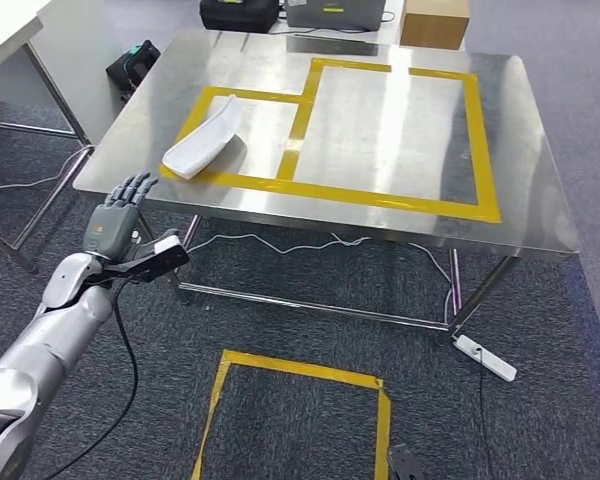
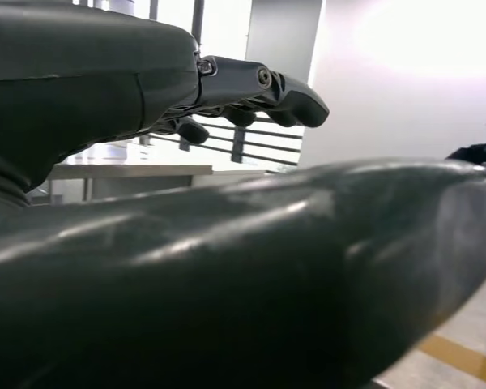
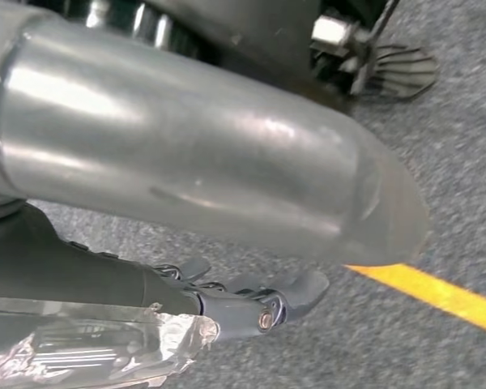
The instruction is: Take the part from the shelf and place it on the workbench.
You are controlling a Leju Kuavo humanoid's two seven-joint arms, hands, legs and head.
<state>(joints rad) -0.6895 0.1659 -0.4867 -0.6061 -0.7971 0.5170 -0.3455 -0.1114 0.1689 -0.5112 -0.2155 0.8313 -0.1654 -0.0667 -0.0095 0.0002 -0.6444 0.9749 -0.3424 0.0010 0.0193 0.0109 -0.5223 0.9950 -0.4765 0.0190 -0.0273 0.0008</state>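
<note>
Your left hand [image 1: 120,215] is raised in front of the near edge of the brushed-steel desk [image 1: 403,215], its dark fingers [image 1: 135,186] apart and nothing in them; in the left wrist view they lie nearly straight with no object between them. It hangs off the desk, near the corner where the part lies but apart from it. Your right hand [image 3: 240,300] points down at grey carpet, fingers loosely extended and holding nothing.

The long white curved moulded part [image 1: 204,138] already rests on the desk, lying aslant in the smaller yellow-taped rectangle [image 1: 286,168], one end crossing onto the tape at the near left corner.

By the look of it, placing is done and you are at the release-and-clear stage. The next move calls for little: draw the left arm away without brushing the part.

The part looks light, thin-walled and glossy, like a shallow trough; a nudge would likely slide it on the steel.
</note>
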